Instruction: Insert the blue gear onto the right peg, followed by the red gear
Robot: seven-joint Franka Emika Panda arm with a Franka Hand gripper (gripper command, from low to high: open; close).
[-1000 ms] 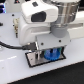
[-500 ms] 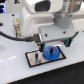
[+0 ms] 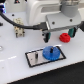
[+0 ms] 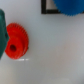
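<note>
Near the red gear [image 3: 64,37], the tool [image 3: 58,35] spread wide, gripping nothing.

Claw [image 3: 59,34] near red gear [image 3: 64,37] (bare table [image 3: 70,65] around).

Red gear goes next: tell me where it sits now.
In the exterior view, the red gear lies on the white table, below the gripper and beyond the blue gear.

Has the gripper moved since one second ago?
Yes. The gripper has left its spot over the grey plate, where the blue gear now sits, and gone toward the exterior view's right, beside the red gear.
</note>
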